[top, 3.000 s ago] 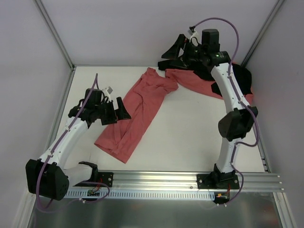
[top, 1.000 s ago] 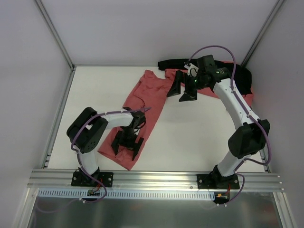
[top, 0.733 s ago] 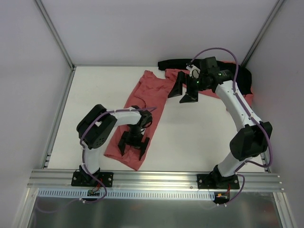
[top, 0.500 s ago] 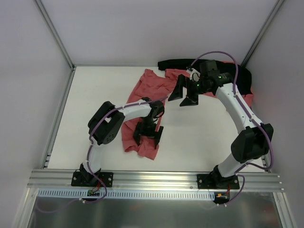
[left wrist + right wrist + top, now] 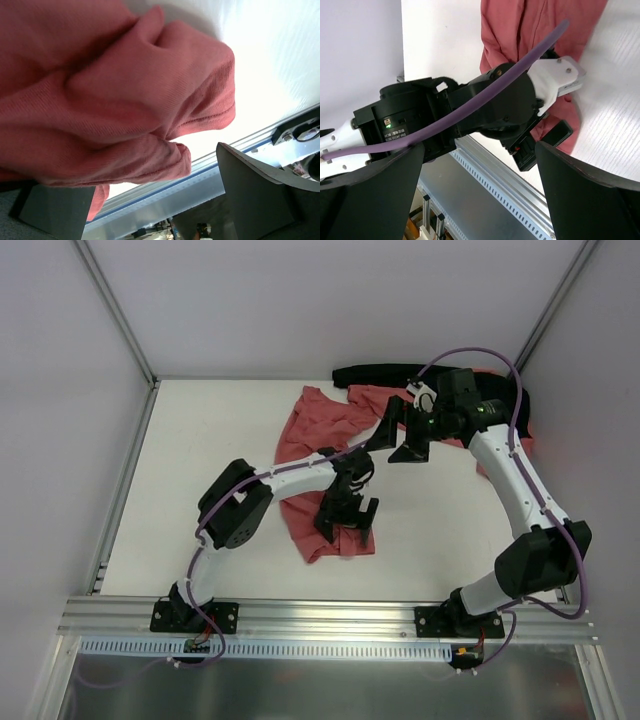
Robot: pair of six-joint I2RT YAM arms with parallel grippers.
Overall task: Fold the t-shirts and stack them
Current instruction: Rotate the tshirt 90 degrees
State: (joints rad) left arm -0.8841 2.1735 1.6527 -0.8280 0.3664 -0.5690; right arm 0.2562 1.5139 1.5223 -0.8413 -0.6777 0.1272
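One salmon-red t-shirt (image 5: 312, 430) lies crumpled down the middle of the table, its lower end bunched up. My left gripper (image 5: 345, 524) sits on that bunched end with its jaws wide open; in the left wrist view the cloth (image 5: 100, 85) fills the upper left of the frame. My right gripper (image 5: 400, 437) hangs open over the bare table just right of the shirt's upper part with nothing in it. The right wrist view looks down between the right gripper (image 5: 480, 150) at the left arm's wrist and the shirt (image 5: 520, 30). More salmon cloth (image 5: 368, 396) lies at the back right.
A black cloth (image 5: 380, 373) lies along the back edge over the far salmon cloth. A metal rail (image 5: 330, 625) runs along the near edge. Walls and frame posts close in the table on three sides.
My left arm has swung to the right, dragging the shirt's lower end with it and bunching it. My right gripper has shifted a little to the right. Both stayed open.
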